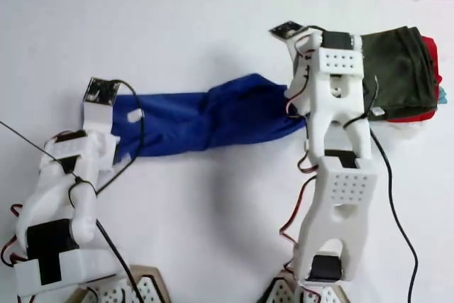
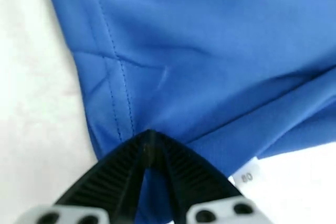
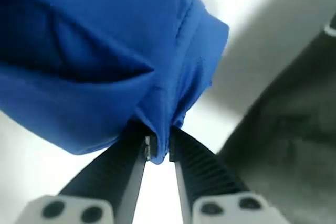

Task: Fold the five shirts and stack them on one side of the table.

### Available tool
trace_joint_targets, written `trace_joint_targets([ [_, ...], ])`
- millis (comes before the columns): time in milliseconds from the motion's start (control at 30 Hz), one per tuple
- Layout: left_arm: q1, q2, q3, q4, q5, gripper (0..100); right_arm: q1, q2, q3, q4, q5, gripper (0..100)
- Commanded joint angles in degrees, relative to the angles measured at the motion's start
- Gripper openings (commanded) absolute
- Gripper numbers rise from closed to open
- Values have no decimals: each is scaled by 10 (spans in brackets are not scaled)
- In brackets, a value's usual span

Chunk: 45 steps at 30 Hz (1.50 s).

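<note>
Blue shirt [image 1: 206,118] stretches across mid-table as a long bunched band running left to right, held at both ends. This reads as the stretch-out step ahead of a fold or a carry toward the pile, judgement only. Left fingers [image 2: 118,179] are closed, pinching the shirt's left end near a stitched seam, with a small white tag just beside the grip. Right fingers [image 3: 202,169] are closed on a gathered fold at the shirt's right end, cloth squeezed between the tips. Gripping opposite ends is likely meant to pull the fabric flat, though the middle shows a twist in the high view. Left arm [image 1: 64,182] is at near left, leaning toward the far side, wrist low over the table [image 1: 213,33]. Right arm [image 1: 337,140] is centre-right, reaching straight away from its base, wrist tipped down over the shirt end, just beside the stack [image 1: 401,69]. The stack sits far right: dark green shirt on top, red under it, a sliver of teal and something white at the edges; exact layer count can't be told. The right looks like the chosen stacking side, so the blue one probably ends there. It appears to be the only shirt unfolded, so the task is late but not done. Risk: the right arm crowds the stack and could nudge it.
</note>
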Motion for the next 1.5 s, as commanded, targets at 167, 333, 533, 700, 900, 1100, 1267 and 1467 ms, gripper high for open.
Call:
trace_joint_targets([
  [167,4,-12,0,-7,3,24,12,-103,116,21,107,19],
  [333,4,-12,0,-7,3,24,37,-109,143,20,126,19],
  [533,4,-12,0,-7,3,24,55,-109,143,12,127,46],
  [700,4,-12,0,-7,3,24,50,-130,118,15,117,207],
  [900,4,-12,0,-7,3,24,15,-174,127,20,57,162],
  [1100,4,-12,0,-7,3,24,-87,-209,229,7,57,88],
  [1267,4,-12,0,-7,3,24,-99,-209,235,-53,53,88],
  [1467,4,-12,0,-7,3,24,-87,-185,232,-75,53,170],
])
